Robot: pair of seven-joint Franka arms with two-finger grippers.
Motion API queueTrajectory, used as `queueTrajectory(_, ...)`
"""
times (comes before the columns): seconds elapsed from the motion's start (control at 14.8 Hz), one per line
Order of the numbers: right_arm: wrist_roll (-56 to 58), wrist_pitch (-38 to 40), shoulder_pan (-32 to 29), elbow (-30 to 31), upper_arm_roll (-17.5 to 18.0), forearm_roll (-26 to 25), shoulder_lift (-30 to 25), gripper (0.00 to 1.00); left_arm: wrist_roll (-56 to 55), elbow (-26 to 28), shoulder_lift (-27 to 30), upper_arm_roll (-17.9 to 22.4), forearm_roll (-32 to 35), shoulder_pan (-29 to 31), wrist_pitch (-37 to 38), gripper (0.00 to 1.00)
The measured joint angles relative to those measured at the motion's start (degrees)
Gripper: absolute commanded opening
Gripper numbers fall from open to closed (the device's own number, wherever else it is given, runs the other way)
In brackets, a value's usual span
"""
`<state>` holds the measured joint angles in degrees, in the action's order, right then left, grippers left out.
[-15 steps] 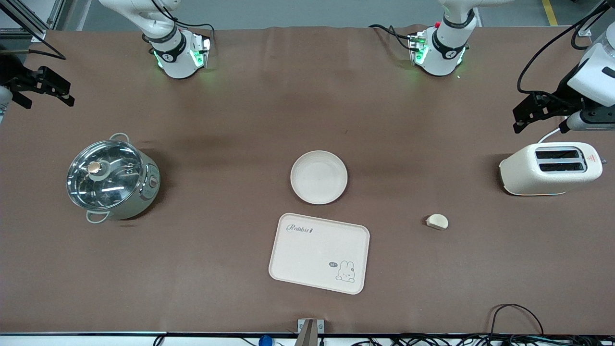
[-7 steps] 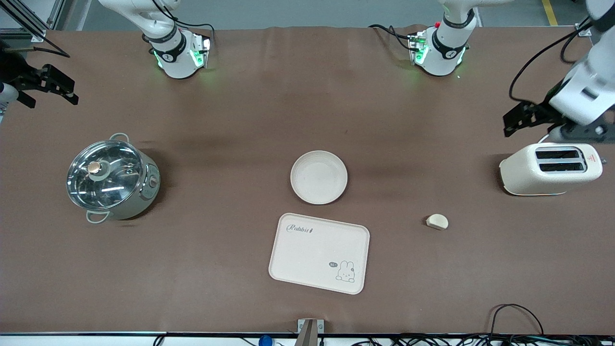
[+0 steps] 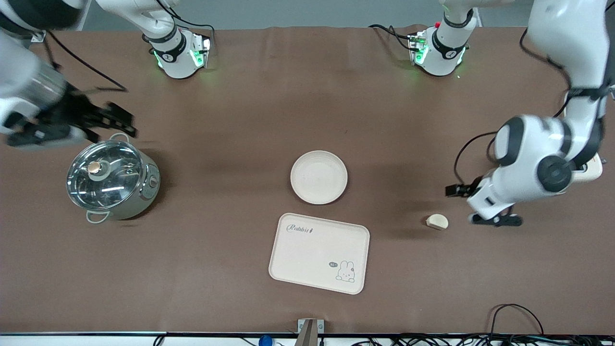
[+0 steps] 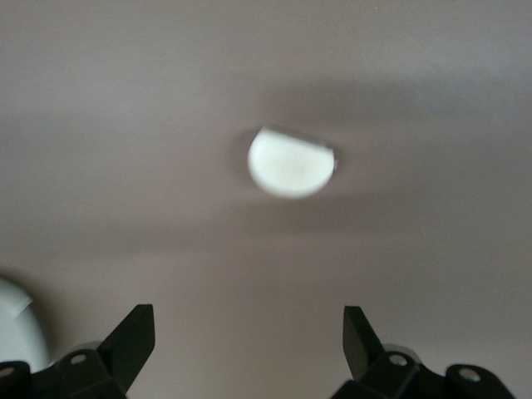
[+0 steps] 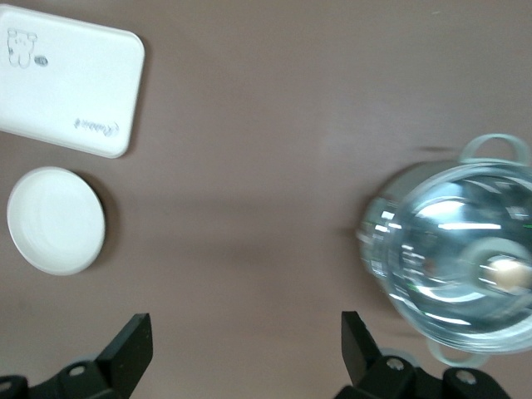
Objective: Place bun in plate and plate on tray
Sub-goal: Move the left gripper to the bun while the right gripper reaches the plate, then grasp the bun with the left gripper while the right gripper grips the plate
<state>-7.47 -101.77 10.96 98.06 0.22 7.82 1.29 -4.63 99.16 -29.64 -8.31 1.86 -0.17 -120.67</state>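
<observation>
The bun [image 3: 437, 221] lies on the brown table toward the left arm's end, and shows in the left wrist view [image 4: 291, 162]. The round plate [image 3: 319, 177] sits mid-table, empty. The "Rabbit" tray [image 3: 319, 253] lies just nearer to the front camera than the plate, also empty. My left gripper [image 3: 468, 205] is open and empty, in the air near the bun and apart from it [image 4: 248, 332]. My right gripper [image 3: 126, 120] is open and empty, in the air by the pot [image 5: 247, 337]. The right wrist view shows the plate [image 5: 56, 220] and the tray [image 5: 71, 79].
A steel pot with a glass lid [image 3: 111, 179] stands toward the right arm's end and shows in the right wrist view [image 5: 457, 266]. A cream toaster [image 3: 594, 174] at the left arm's end is mostly hidden by the left arm. Cables run along the front edge [image 3: 509, 307].
The left arm swung from over the toaster down toward the bun. The right arm swung in from the table's end to beside the pot. Bun, plate and tray have not moved.
</observation>
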Motion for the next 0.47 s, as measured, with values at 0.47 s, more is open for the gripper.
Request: queueTrajectory(0.47, -12.9, -23.2, 10.8, -2.0, 0.1, 9.6, 20.2, 1.0, 0.1, -0.7, -8.5, -0.1, 0.0, -1.4, -13.1, 0.87)
